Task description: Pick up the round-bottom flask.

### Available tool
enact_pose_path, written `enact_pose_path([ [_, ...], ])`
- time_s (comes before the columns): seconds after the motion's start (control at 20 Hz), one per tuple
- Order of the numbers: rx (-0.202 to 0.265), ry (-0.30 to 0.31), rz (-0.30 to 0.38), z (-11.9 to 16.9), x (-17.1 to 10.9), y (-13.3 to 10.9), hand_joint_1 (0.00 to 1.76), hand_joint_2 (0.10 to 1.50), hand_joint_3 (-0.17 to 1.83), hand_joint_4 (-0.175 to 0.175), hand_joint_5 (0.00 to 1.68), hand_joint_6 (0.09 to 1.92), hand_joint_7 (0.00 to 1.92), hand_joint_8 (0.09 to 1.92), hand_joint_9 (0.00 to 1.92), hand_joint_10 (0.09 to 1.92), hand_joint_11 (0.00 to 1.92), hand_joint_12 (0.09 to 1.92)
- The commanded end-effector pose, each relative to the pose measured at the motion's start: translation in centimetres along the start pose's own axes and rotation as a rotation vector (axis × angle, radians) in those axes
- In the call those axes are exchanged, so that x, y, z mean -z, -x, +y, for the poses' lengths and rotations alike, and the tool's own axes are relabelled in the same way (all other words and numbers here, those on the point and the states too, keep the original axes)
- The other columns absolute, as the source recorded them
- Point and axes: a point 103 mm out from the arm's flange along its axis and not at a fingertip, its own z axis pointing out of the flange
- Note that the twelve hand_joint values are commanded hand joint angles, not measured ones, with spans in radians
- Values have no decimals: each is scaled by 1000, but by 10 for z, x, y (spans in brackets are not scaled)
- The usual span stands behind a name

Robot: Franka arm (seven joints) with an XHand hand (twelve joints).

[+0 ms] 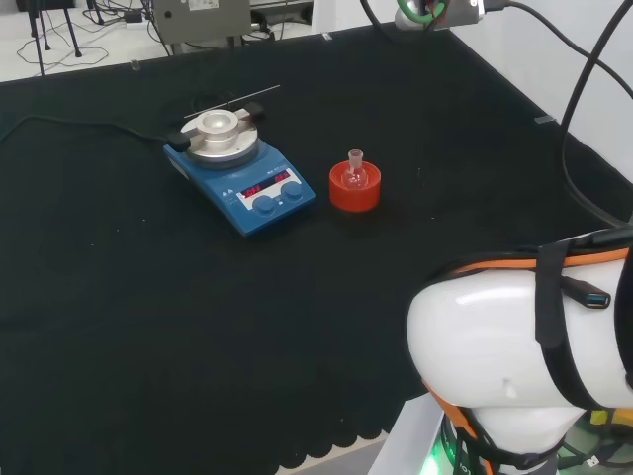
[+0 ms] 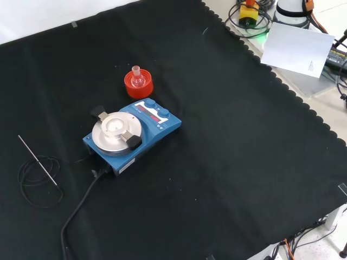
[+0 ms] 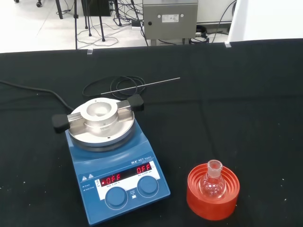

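Observation:
A small clear round-bottom flask (image 1: 355, 170) stands upright, neck up, in a red ribbed ring stand (image 1: 354, 191) on the black cloth. In the front view the flask (image 2: 137, 77) and its stand (image 2: 138, 85) sit just beyond the blue hotplate. The wrist view looks at the flask (image 3: 212, 182) in the stand (image 3: 213, 194) from some distance, with nothing touching it.
A blue hotplate stirrer (image 1: 238, 168) with a round metal top (image 2: 116, 131) stands left of the flask in the head view; its black cable (image 2: 81, 206) runs off the cloth. A thin metal rod with a coiled wire (image 2: 38, 172) lies beyond it. The arm's white link (image 1: 524, 356) fills the head view's lower right.

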Motion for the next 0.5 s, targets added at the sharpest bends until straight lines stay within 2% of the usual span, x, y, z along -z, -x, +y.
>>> enact_pose_path([
  [0.05,1,9,-12,0,0,0,153,1141,481,-32,217,366,51,503,141,636,0,1011],
  [0.1,1,6,-13,0,0,0,74,1220,404,-26,210,267,36,476,109,628,0,964],
  [0.2,-1,1,-4,2,4,3,15,1288,331,-22,211,176,27,451,85,621,0,927],
  [0.3,-6,0,1,4,4,8,2,1304,310,-21,213,152,26,445,79,620,0,919],
  [0.5,-3,-5,-9,3,0,2,0,1310,301,-21,217,143,27,443,78,619,0,918],
])
